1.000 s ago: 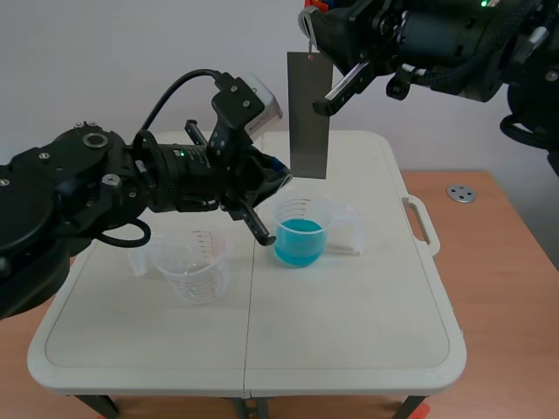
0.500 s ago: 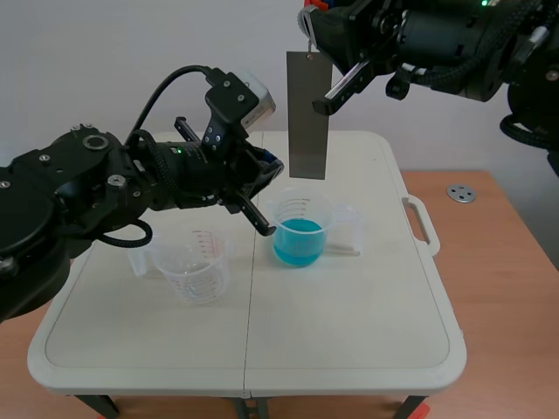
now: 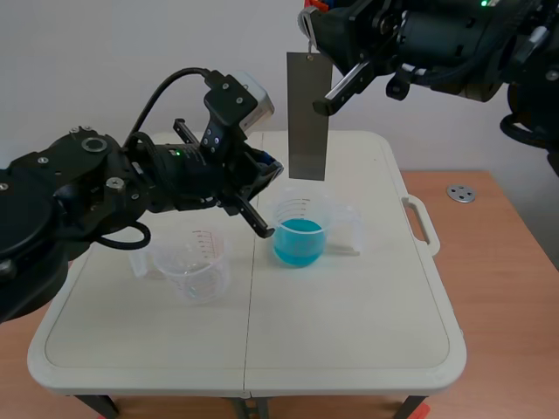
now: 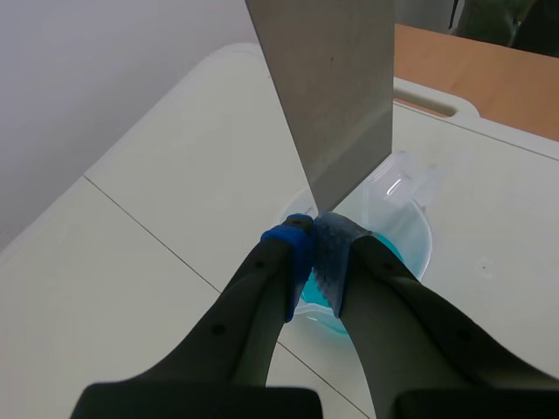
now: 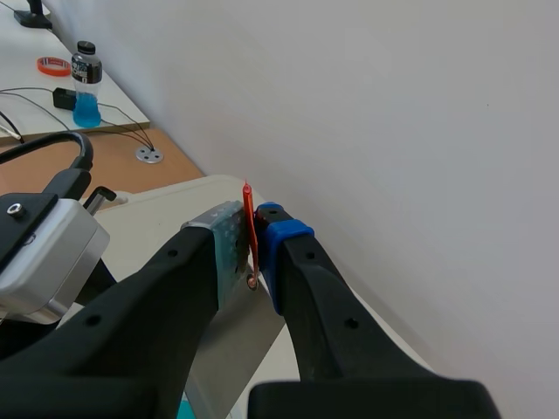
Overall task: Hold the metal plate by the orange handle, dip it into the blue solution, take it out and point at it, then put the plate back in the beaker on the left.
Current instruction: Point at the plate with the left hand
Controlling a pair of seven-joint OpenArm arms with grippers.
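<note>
My right claw (image 5: 254,244): clamped on orange handle (image 5: 248,205), plate (image 3: 307,113) hanging. My left claw (image 4: 314,240): closed, empty, tips at plate edge. Risk: nudge swings plate loose.

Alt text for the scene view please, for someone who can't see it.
The raised right gripper holds a grey metal plate hanging above a beaker of blue solution, while the shut left gripper points at the plate's lower edge. An empty clear beaker stands further left on the white table.

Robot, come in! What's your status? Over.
Right gripper shut on orange handle. Metal plate hanging above blue solution. Left gripper shut, pointing at plate. Nothing blocking.
</note>
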